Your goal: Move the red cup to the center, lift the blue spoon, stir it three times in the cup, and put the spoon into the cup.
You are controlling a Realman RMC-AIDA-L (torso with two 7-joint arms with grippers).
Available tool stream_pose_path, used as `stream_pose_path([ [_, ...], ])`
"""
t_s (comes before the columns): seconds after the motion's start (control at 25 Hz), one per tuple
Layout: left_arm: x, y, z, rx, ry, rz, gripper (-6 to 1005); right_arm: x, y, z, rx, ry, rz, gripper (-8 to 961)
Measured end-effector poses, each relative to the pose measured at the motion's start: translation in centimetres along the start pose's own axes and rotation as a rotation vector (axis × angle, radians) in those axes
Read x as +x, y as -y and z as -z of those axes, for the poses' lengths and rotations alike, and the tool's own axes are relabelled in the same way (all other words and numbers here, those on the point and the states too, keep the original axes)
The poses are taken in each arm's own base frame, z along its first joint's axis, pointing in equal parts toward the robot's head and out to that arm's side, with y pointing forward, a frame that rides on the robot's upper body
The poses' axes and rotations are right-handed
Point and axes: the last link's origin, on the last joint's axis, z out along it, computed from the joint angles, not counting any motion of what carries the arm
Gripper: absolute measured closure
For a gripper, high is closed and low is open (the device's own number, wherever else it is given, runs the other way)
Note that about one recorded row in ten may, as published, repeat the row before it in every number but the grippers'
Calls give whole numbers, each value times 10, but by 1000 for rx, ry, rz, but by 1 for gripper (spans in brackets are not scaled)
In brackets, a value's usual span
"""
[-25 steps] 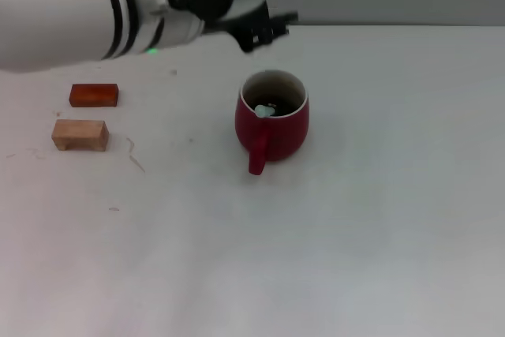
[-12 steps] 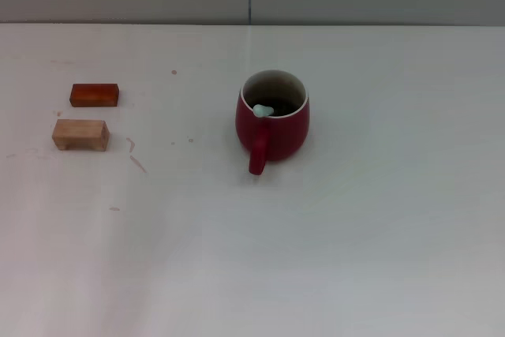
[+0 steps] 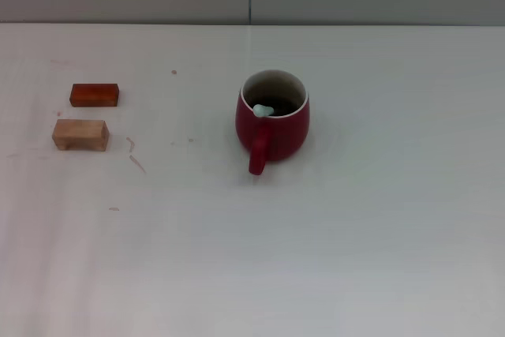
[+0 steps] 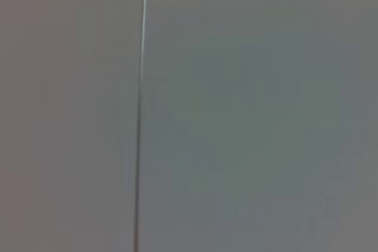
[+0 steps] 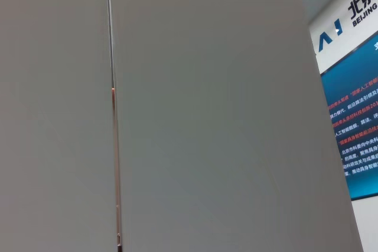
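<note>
Red cup [image 3: 273, 120] upright mid-table, handle toward the robot; blue spoon [image 3: 262, 110] inside, its pale handle tip at the rim. Neither gripper visible; left jaws part open, right jaws open

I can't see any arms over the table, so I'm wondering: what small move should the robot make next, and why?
Probably none beyond keeping both arms parked out of view. The blue spoon already stands in the red cup, its pale handle tip leaning on the rim above the cup's handle, and the cup sits upright near the middle of the table. Neither gripper shows in any view, so the job looks done.
</note>
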Motion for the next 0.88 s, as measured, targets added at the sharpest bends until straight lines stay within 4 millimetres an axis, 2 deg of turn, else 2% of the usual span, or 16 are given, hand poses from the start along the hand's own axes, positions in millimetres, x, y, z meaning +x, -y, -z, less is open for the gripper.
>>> stream_pose_path([
  [0.16,-34,25,30,55,126,-71,358,-2,0,1,5,12,1,190],
  [0.2,-34,25,30,55,126,-71,339,-2,1,1,8,14,1,190],
  [0.28,-42,33,42,80,149,-91,300,-2,1,1,11,16,3,190],
  [0.6,-52,40,68,90,197,-116,144,-4,1,2,13,28,5,190],
  [0.88,-55,41,72,87,211,-118,144,-5,1,3,12,35,7,190],
])
